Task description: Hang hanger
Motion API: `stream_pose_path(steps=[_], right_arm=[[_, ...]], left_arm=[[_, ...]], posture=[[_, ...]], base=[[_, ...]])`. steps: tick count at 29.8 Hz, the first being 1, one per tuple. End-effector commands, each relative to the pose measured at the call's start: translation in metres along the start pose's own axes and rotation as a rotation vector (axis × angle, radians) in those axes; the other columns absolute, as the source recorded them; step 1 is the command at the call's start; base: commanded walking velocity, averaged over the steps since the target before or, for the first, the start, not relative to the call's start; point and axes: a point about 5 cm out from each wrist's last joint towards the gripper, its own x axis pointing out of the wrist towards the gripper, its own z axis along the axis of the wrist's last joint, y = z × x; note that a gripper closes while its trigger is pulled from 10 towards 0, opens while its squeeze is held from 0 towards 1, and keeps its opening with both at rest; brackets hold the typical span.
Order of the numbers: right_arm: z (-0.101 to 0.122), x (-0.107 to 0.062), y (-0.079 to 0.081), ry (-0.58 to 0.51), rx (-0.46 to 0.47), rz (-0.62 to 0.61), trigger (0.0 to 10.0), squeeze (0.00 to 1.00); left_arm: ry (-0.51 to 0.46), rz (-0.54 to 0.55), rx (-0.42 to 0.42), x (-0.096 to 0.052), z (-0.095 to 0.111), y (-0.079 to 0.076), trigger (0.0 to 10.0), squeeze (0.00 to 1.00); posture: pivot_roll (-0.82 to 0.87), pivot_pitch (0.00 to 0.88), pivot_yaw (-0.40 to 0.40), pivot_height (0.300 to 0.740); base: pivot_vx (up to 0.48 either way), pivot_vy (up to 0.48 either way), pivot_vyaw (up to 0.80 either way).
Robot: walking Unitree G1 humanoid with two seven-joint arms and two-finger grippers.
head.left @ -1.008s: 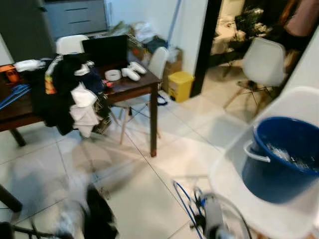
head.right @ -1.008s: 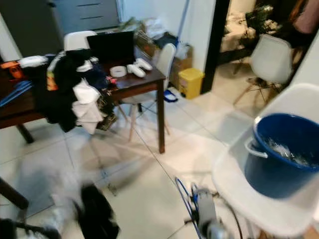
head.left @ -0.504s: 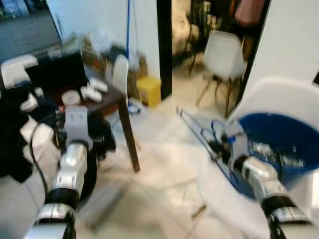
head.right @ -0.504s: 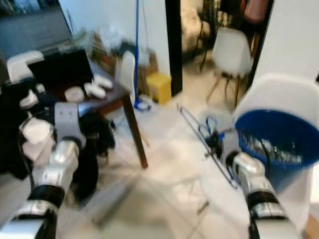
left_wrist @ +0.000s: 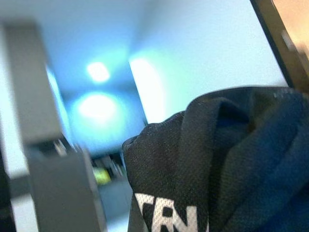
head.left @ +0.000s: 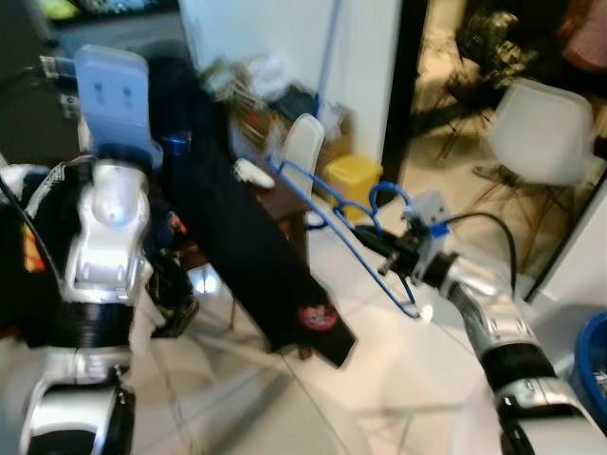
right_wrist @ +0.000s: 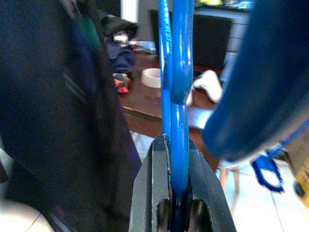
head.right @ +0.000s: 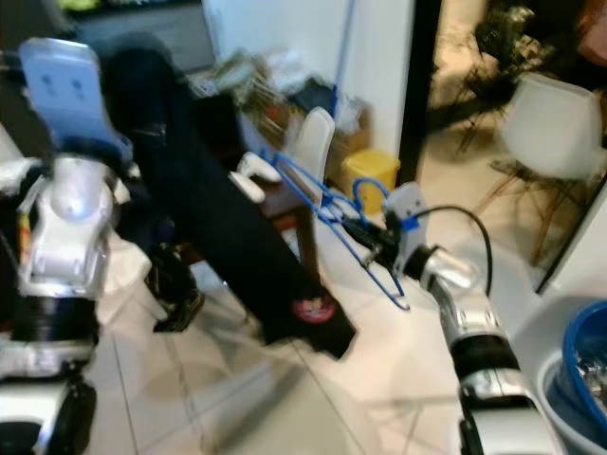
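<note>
At right end effector (right_wrist: 175,203): thin blue wire hanger (head.left: 327,204) | dark knit garment (head.left: 247,246)

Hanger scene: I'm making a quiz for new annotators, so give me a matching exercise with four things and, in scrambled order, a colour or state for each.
Things:
1. hanger
2. dark garment
3. bin
4. chair

States:
A. yellow, on the floor by the doorway
B. blue wire, pinched in the right gripper
C. white, standing beyond the doorway
D. hanging down from the raised left gripper

Pairs: 1-B, 2-D, 3-A, 4-C
</note>
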Motion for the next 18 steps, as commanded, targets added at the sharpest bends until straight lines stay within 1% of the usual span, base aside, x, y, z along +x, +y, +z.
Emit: stream_pose_path(steps=[1, 3, 4, 5, 7, 10, 11, 12, 14, 15, 16, 18], right_arm=[[0.007, 0.007, 0.005, -0.028, -0.003, 0.033, 10.0, 0.0], [0.007, 0.007, 0.005, -0.028, -0.003, 0.033, 10.0, 0.0], [0.01, 0.008, 0.006, -0.041, 0.0, 0.036, 10.0, 0.0], [0.01, 0.008, 0.006, -0.041, 0.0, 0.036, 10.0, 0.0], [0.015, 0.009, 0.004, -0.054, -0.003, 0.026, 10.0, 0.0], [0.015, 0.009, 0.004, -0.054, -0.003, 0.026, 10.0, 0.0], [0.017, 0.01, 0.002, -0.061, -0.009, 0.003, 10.0, 0.0], [0.021, 0.01, -0.005, -0.08, 0.008, -0.055, 10.0, 0.0], [0.021, 0.01, -0.005, -0.08, 0.008, -0.055, 10.0, 0.0], [0.024, 0.01, -0.011, -0.085, 0.015, -0.111, 10.0, 0.0], [0.03, 0.01, -0.015, -0.105, 0.028, -0.138, 10.0, 0.0], [0.03, 0.01, -0.015, -0.105, 0.028, -0.138, 10.0, 0.0]], left_arm=[[-0.052, 0.046, 0.065, 0.014, 0.015, 0.02, 10.0, 0.0], [-0.052, 0.046, 0.065, 0.014, 0.015, 0.02, 10.0, 0.0], [-0.118, 0.054, 0.079, 0.026, 0.033, 0.026, 10.0, 0.0], [-0.118, 0.054, 0.079, 0.026, 0.033, 0.026, 10.0, 0.0], [-0.255, 0.062, 0.137, 0.047, 0.069, 0.038, 10.0, 0.0], [-0.255, 0.062, 0.137, 0.047, 0.069, 0.038, 10.0, 0.0], [-0.283, 0.073, 0.139, 0.055, 0.081, 0.046, 10.0, 0.0], [-0.278, 0.08, 0.128, 0.063, 0.084, 0.055, 10.0, 0.0], [-0.278, 0.08, 0.128, 0.063, 0.084, 0.055, 10.0, 0.0], [-0.237, 0.069, 0.077, 0.069, 0.078, 0.061, 10.0, 0.0], [-0.154, 0.063, -0.042, 0.073, 0.067, 0.067, 10.0, 0.0], [-0.154, 0.063, -0.042, 0.073, 0.067, 0.067, 10.0, 0.0]], posture=[[0.08, 0.0, 0.015, 0.74], [0.08, 0.0, 0.015, 0.74], [0.08, 0.0, 0.012, 0.74], [0.08, 0.0, 0.012, 0.74], [0.09, 0.0, 0.012, 0.74], [0.09, 0.0, 0.012, 0.74], [0.09, 0.0, 0.011, 0.74], [0.1, 0.0, 0.007, 0.74], [0.1, 0.0, 0.007, 0.74], [0.1, 0.0, 0.004, 0.74], [0.1, 0.0, 0.001, 0.74], [0.1, 0.0, 0.001, 0.74]], base=[[0.307, 0.0, 0.8], [0.307, 0.0, 0.8], [0.311, 0.0, 0.8], [0.311, 0.0, 0.8], [0.306, 0.0, 0.8], [0.307, 0.0, 0.8], [0.307, 0.0, 0.8], [0.304, 0.0, 0.0], [0.304, 0.0, 0.0], [0.307, 0.0, 0.0], [0.319, 0.0, 0.0], [0.319, 0.0, 0.0]])
